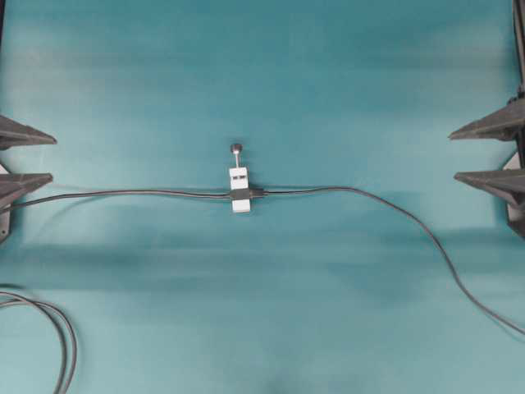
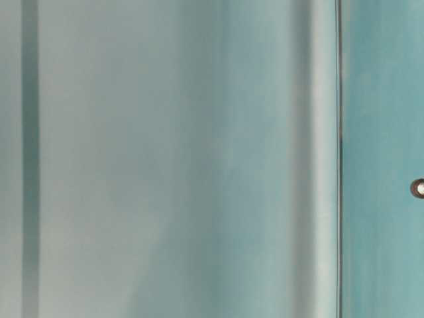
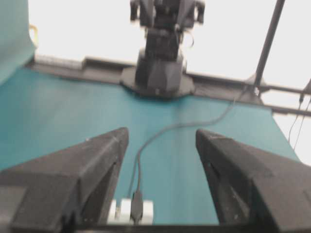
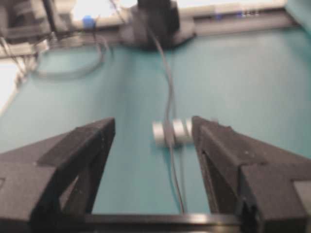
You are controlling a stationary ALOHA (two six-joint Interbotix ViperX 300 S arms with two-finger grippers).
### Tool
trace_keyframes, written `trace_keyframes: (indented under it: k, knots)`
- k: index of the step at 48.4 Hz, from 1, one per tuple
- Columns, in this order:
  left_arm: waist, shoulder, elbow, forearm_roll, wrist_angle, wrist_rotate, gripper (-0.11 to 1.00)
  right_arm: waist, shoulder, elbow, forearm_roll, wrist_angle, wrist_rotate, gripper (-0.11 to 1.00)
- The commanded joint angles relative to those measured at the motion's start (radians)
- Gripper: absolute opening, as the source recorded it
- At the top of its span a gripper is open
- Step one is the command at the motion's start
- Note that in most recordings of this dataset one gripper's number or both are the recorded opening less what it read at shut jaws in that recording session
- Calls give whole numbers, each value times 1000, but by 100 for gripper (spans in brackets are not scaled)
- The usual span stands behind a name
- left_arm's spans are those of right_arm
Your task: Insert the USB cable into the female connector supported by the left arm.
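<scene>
The female connector [image 1: 239, 190], a small white block with a black band, lies at the middle of the teal bench [image 1: 262, 74], its long axis running near to far in the overhead view and its pin with a black knob pointing to the far side. The USB cable [image 1: 394, 215] runs in from the right, and its dark plug sits right against the block's right face at the band; whether it is seated cannot be told. The block's own dark cable [image 1: 123, 194] runs off to the left.

Both arms wait at the bench's edges, well apart from the block. The left gripper [image 1: 29, 158] stands at the left edge and the right gripper [image 1: 484, 152] at the right edge, each with jaws spread wide, holding and touching nothing. Each wrist view shows the block on the bench between its parted jaws. The two look about equally distant. The left cable lies roughly along the left-right line joining the grippers; the right one curves away to the near right corner.
</scene>
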Motion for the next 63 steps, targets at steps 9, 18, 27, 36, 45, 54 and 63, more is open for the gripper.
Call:
trace_keyframes:
  k: [9, 18, 27, 36, 45, 54, 63]
  knots:
    - [-2, 84, 87, 3, -140, -3, 69, -3, 5, -20, -3, 147, -15, 69]
    - [12, 94, 121, 23, -138, 23, 69, -3, 3, -15, -3, 179, -14, 69]
    - [12, 94, 121, 71, -18, 127, 69, -3, 5, 9, -3, 227, -26, 69]
    - [15, 94, 118, 69, 31, 126, 69, -3, 5, 38, -15, 235, -80, 70]
    - [14, 94, 140, 69, 48, 132, 69, -3, 5, 54, -107, 209, -121, 69]
    - [14, 94, 153, 69, 81, 135, 69, -3, 5, 58, -109, 202, -91, 69]
    - [11, 94, 155, 69, 123, 141, 69, -3, 5, 58, -109, 202, -89, 69]
